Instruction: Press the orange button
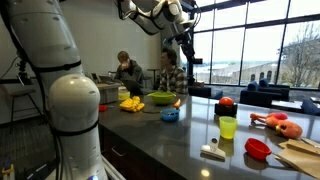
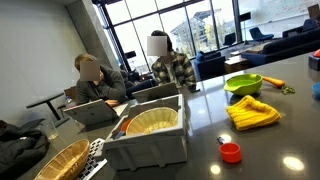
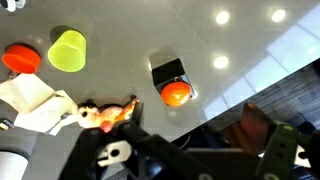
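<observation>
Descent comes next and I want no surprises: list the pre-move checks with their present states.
1. Orange button in wrist view, top uncovered: ok.
2. Yellow-green cup and orange toy apart from the button: ok.
3. Red bowl clear of the button: ok.
4. Gripper well above the counter, no contact: ok.
5. Jaws open or shut: open.
6. Gripper lined up over the button: not yet.

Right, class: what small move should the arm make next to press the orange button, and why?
Probably ease the end effector down and across toward the orange button. In an exterior view it hangs high above the counter, well off the button; in the wrist view the button lies clear, apart from the yellow-green cup.
</observation>
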Robot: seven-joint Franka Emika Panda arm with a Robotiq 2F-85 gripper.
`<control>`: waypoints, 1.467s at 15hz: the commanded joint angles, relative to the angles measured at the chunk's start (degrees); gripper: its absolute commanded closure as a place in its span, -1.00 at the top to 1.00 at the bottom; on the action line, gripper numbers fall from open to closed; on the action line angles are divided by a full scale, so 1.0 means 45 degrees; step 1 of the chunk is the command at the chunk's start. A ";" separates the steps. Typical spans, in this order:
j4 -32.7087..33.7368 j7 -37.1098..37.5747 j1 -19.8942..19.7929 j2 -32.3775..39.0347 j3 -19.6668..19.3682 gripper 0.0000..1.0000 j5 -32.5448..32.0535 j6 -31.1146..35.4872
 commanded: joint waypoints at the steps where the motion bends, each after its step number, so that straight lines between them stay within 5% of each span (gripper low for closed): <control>1: 0.0261 0.1273 -0.0110 0.0365 0.0082 1.00 -0.1347 -0.0506; 12: 0.0909 0.2900 0.0177 0.1718 -0.0417 1.00 -0.2874 -0.2668; 18: 0.0491 0.2874 0.0429 0.1549 -0.0496 1.00 -0.2919 -0.2080; 22: 0.2904 0.5010 0.0711 0.3725 -0.0421 1.00 -0.2974 -0.3053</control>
